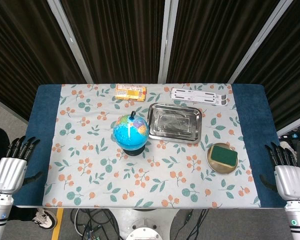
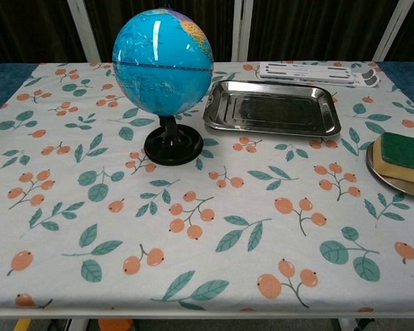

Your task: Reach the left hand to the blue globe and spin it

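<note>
While its dark fingers (image 1: 23,146) point up and lie slightly apart around nothing, the left hand (image 1: 12,167) sits at the lower left of the head view, off the near left corner of the table (image 1: 45,120) and well apart from the globe. At the lower right of that view the right hand (image 1: 286,172) mirrors it, fingers (image 1: 279,152) likewise spread a little and holding nothing, just off the table's near right corner. Neither hand appears in the chest view.

Between them lies a white cloth (image 1: 90,170) printed with orange berries and green leaves, the blue table showing at both ends. The blue globe (image 1: 131,131) stands upright on its black round base (image 2: 173,147) near the middle of the head view, slightly left of centre, and fills the upper left of the chest view. Just right of it lies a shiny metal tray (image 1: 174,122), close beside but not touching. Toward the right edge sits a round metal dish (image 1: 213,161) carrying a green-topped sponge (image 1: 224,155). Along the top of the cloth are a small orange-and-yellow packet (image 1: 130,92) above the globe and a flat white strip-like item (image 1: 199,96) above the tray; what it is cannot be told.
</note>
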